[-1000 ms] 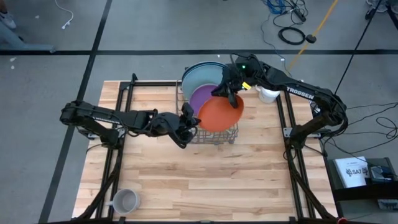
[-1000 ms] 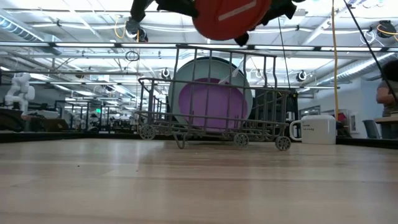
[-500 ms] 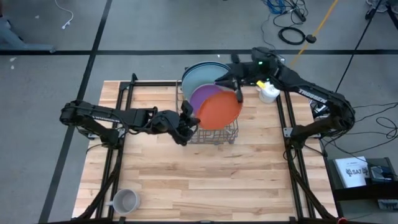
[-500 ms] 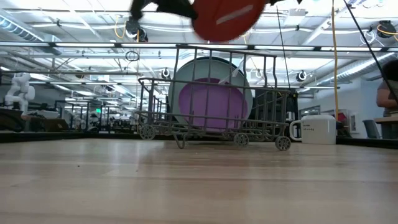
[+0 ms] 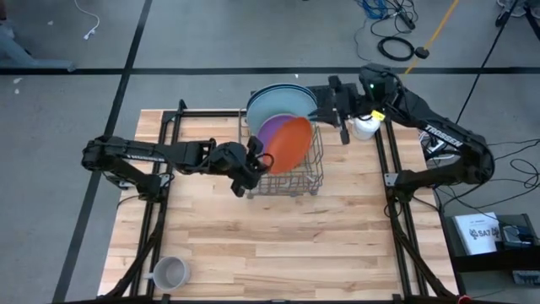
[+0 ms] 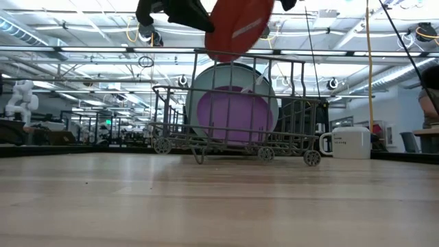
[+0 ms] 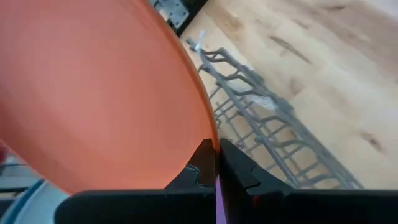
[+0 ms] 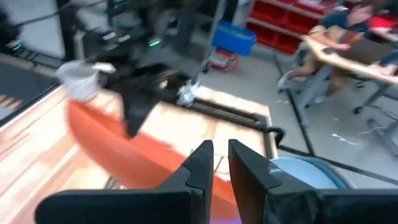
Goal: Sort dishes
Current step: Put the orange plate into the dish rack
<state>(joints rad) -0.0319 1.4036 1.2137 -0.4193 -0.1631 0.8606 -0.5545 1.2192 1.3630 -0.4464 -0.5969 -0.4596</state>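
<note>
Orange plate (image 5: 287, 142) held tilted above the rack (image 5: 309, 182), its rim clamped in the left gripper (image 5: 256, 160). Purple plate (image 5: 272, 129) and light blue plate (image 5: 272, 106) stand upright in the rack behind it. Right gripper (image 5: 344, 112) sits clear of the orange plate, beside the white mug (image 5: 364, 127), jaws narrowly apart and empty.

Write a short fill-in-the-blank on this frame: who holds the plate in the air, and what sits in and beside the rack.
1. The orange plate above the rack is held by the ____ gripper.
2. The right gripper holds ____.
3. The smaller plate standing in the rack is ____.
4. The mug beside the rack is ____.

Missing words: left; nothing; purple; white
</note>
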